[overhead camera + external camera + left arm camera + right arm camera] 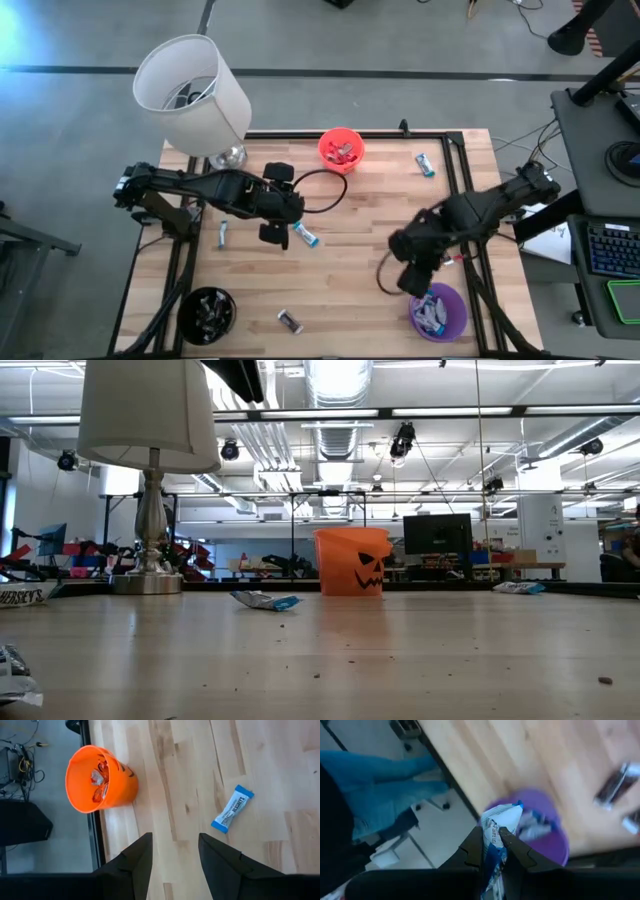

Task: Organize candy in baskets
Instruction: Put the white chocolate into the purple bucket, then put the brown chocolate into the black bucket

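Jaws of your right gripper (491, 845) are clamped on a blue-and-white candy (497, 827), hanging just above the purple basket (547, 830) — drop it straight down. Left gripper (175, 857) is open, idle, well off toward the orange basket (97, 777).

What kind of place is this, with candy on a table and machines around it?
Most likely a robotics lab or workshop. The wooden table sits on a bare concrete floor, exposed ceiling ducts run overhead, and a computer monitor stands on the benches behind the orange bucket.
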Controlling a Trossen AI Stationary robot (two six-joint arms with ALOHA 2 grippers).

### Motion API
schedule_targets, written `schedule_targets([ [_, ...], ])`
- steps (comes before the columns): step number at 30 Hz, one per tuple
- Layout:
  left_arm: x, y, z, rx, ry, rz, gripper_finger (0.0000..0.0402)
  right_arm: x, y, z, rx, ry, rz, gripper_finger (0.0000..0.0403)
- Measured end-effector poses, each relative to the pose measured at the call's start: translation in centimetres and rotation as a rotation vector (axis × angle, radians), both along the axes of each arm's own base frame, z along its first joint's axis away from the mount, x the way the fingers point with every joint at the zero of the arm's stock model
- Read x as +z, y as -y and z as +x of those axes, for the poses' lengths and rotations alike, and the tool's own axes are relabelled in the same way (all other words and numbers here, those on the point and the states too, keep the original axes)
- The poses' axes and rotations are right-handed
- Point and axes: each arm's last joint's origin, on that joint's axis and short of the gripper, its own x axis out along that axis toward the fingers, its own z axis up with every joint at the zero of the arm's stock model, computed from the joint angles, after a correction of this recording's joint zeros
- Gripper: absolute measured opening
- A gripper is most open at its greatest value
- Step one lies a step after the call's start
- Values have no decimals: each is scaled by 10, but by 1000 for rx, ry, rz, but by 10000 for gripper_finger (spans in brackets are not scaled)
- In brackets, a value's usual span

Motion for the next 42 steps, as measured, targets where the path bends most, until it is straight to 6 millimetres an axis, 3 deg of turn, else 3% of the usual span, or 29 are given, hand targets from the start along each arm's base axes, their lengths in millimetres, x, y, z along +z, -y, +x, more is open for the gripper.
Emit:
schedule_targets([
  [9, 0, 0, 0, 0, 3, -3, 142, -4, -36, -25, -22, -165, -15, 28],
  [18, 1, 1, 4, 20, 51, -22, 142, -17, -53, -31, -57, -281, -69, 35],
  [34, 0, 0, 0, 15, 6, -11, 142, -23, -54, -28, -104, -306, -123, 150],
  [39, -2, -1, -3, 15, -28, -5, 142, -25, -40, -34, -352, -266, -401, 153],
  [42, -2, -1, -4, 15, -39, -3, 142, -25, -33, -35, -474, -142, -482, 151],
])
